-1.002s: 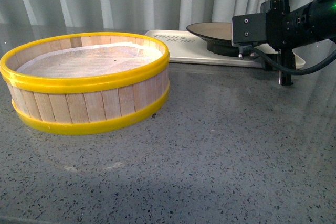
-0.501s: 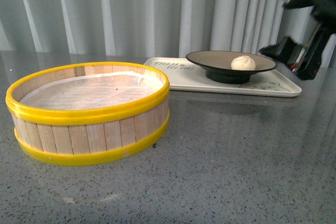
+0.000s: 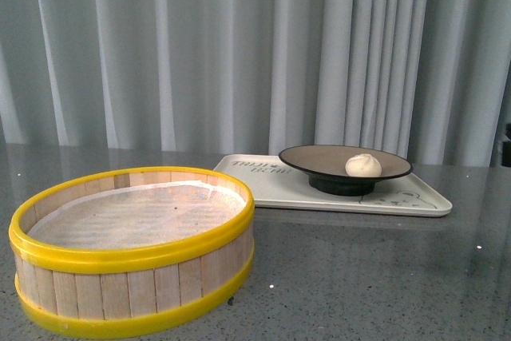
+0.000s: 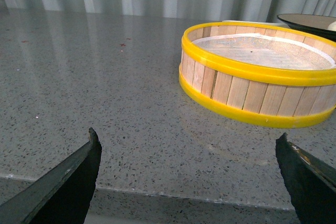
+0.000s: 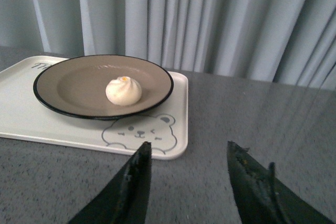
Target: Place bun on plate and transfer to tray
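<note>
The cream-white bun [image 3: 363, 165] [image 5: 123, 91] sits on the black-rimmed tan plate [image 3: 315, 159] [image 5: 68, 85]. That plate stands on the off-white tray [image 3: 415, 201] [image 5: 21, 121] at the back right of the table. Only a sliver of my right arm shows in the front view, at its right edge. My right gripper [image 5: 186, 148] is open and empty, hanging over the grey table just off the tray's near corner, apart from tray and plate. My left gripper [image 4: 188, 137] is open and empty over the table's near edge, well short of the steamer basket.
A round wooden steamer basket with yellow rims [image 3: 132, 249] [image 4: 260, 77], lined with white paper, stands at the front left. A grey curtain [image 3: 239, 45] hangs behind the speckled grey table [image 3: 383, 277]. A bear drawing [image 5: 139, 132] marks the tray's corner.
The right arm, which was over the plate and tray a second ago, has drawn back to the right and almost out of the front view, leaving the plate with the bun on the tray.
</note>
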Controlling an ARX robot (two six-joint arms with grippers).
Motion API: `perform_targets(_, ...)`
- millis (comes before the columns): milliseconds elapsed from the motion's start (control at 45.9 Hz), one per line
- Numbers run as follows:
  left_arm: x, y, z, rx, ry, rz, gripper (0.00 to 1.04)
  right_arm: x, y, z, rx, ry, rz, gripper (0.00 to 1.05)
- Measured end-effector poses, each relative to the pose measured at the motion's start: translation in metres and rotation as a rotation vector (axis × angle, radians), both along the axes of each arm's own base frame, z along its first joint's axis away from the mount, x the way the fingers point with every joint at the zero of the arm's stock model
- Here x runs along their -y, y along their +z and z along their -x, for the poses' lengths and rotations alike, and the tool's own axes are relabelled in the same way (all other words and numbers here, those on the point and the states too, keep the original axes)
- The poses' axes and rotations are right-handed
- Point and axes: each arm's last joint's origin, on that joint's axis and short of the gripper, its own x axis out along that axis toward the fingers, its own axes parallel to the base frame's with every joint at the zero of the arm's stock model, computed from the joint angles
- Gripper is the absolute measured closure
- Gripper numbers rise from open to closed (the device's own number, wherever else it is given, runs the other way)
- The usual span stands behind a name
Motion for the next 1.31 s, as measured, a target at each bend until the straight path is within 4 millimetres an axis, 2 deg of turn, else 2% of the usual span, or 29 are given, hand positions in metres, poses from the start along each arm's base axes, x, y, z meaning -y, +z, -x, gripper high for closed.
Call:
perform_targets(218,0.0,0.0,0.0,0.0,0.0,0.0,0.07,0.011,-0.037,0.051,-0.024,0.028,-0.062,1.04)
perform_targets(349,0.0,0.0,0.0,0.0,0.0,0.0,0.07,0.018,-0.048,0.071,-0.024,-0.003,-0.07,1.03)
perform_targets(697,0.0,0.0,0.0,0.0,0.0,0.0,0.07,0.018,-0.07,0.117,-0.025,0.0,-0.072,1.03)
perform_targets(1024,0.0,0.0,0.0,0.0,0.0,0.0,0.07,0.018,-0.079,0.143,-0.022,0.0,-0.073,1.03)
perform_targets(1154,0.0,0.0,0.0,0.0,0.0,0.0,0.07,0.018,-0.09,0.151,-0.027,0.0,-0.073,1.03)
perform_targets(1307,0.0,0.0,0.0,0.0,0.0,0.0,0.07,0.018,-0.087,0.158,-0.014,0.001,-0.074,1.03)
